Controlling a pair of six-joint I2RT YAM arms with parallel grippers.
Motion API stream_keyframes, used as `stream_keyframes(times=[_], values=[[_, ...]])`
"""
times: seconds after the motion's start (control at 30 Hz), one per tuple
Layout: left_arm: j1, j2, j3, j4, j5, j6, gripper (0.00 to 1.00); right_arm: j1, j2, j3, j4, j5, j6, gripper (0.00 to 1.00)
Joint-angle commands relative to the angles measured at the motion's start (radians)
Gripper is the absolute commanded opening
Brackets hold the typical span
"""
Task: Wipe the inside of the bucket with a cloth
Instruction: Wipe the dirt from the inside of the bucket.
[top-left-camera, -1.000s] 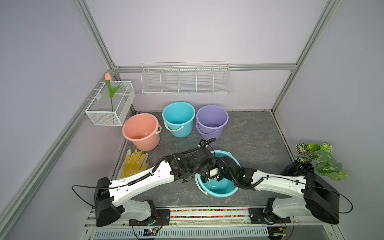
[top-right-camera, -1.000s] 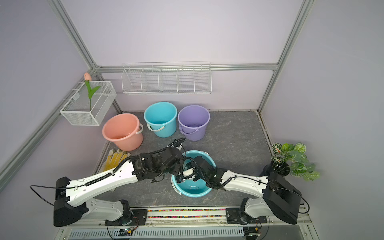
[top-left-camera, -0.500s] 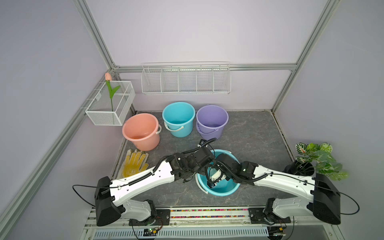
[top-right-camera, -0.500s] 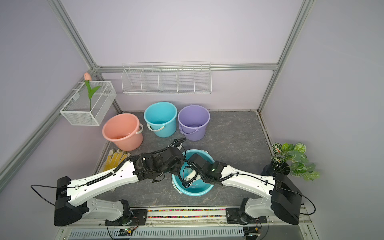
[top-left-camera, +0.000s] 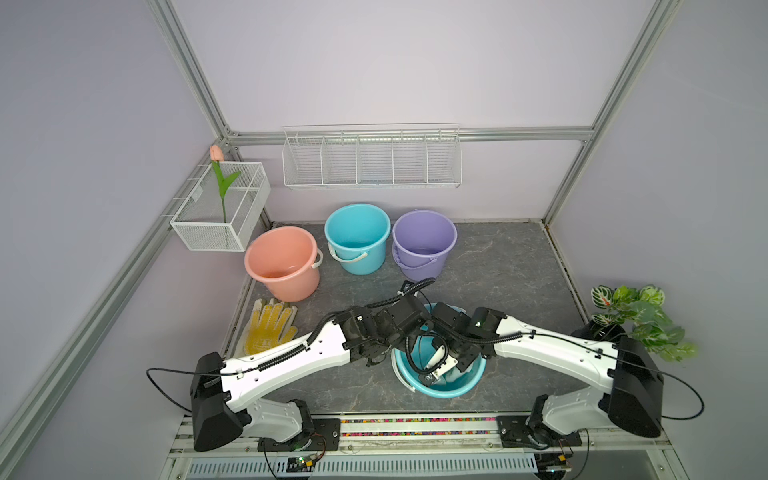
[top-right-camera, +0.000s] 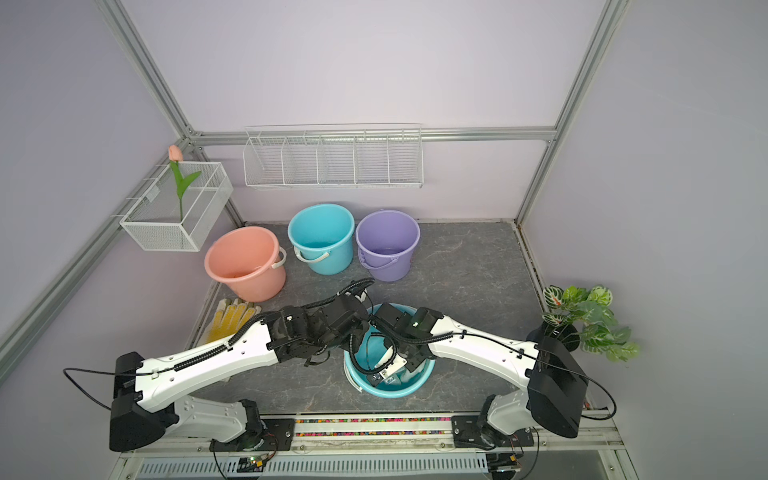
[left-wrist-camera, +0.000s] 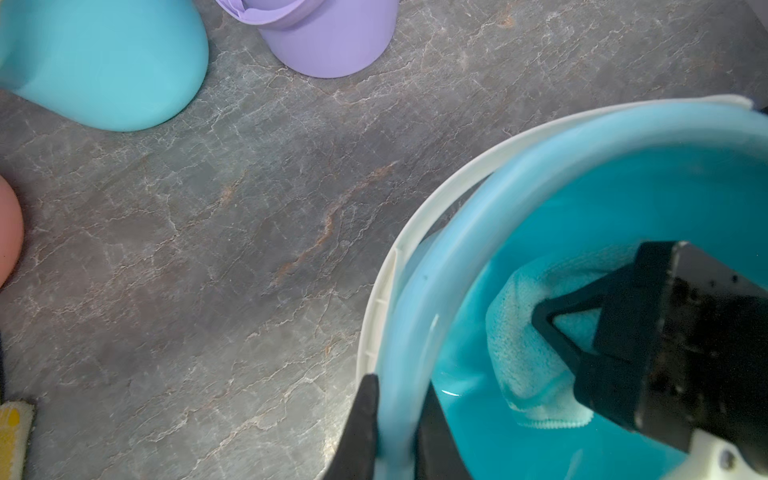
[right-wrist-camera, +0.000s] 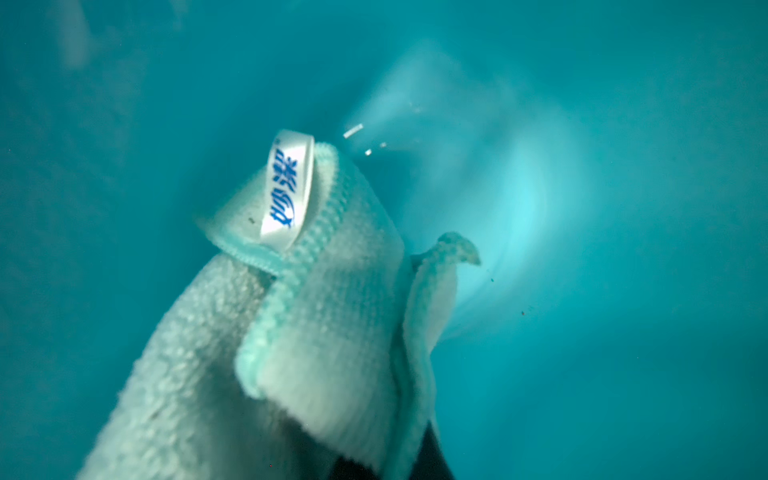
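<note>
The teal bucket stands near the front edge in both top views. My left gripper is shut on the bucket's rim, one finger outside the wall and one inside. My right gripper reaches down inside the bucket, shut on the pale mint-green cloth. The cloth's white label points at the teal wall. In the left wrist view the cloth is bunched round the right gripper's black fingers against the inner wall. From above only a scrap of cloth shows.
A pink bucket, a second teal bucket and a purple bucket stand at the back. A yellow-dotted glove lies at the left. A potted plant sits at the right. Wire baskets hang on the walls.
The right arm's wrist has swung over the bucket's far rim and its gripper with the cloth has shifted toward the near side inside. The left gripper has held still on the rim.
</note>
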Motion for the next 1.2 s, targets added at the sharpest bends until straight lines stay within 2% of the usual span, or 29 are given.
stream_keyframes(times=[0.0, 0.2, 0.3, 0.4, 0.6, 0.73, 1.0, 1.17], values=[[0.001, -0.009, 0.018, 0.039, -0.049, -0.01, 0.0, -0.036, 0.009, -0.02, -0.082, -0.277, 0.067, 0.07], [0.001, -0.023, -0.001, 0.06, -0.044, -0.013, 0.0, -0.094, 0.004, -0.067, 0.066, -0.536, 0.119, 0.07], [0.002, -0.026, -0.009, 0.078, -0.028, -0.014, 0.0, -0.102, -0.004, -0.097, 0.166, -0.611, 0.175, 0.07], [0.001, -0.037, -0.028, 0.109, -0.006, -0.021, 0.0, -0.101, -0.029, -0.138, 0.307, -0.631, 0.257, 0.07], [0.001, -0.056, -0.058, 0.134, 0.002, -0.063, 0.0, -0.101, -0.15, -0.259, 0.574, -0.506, 0.387, 0.07], [0.001, -0.069, -0.071, 0.137, 0.0, -0.077, 0.0, -0.1, -0.272, -0.316, 0.646, -0.393, 0.367, 0.07], [0.02, -0.123, -0.129, 0.204, 0.038, -0.079, 0.0, -0.096, -0.49, -0.344, 0.63, -0.243, 0.176, 0.07], [0.036, -0.131, -0.14, 0.207, 0.075, -0.066, 0.0, -0.079, -0.531, -0.332, 0.709, -0.126, -0.007, 0.07]])
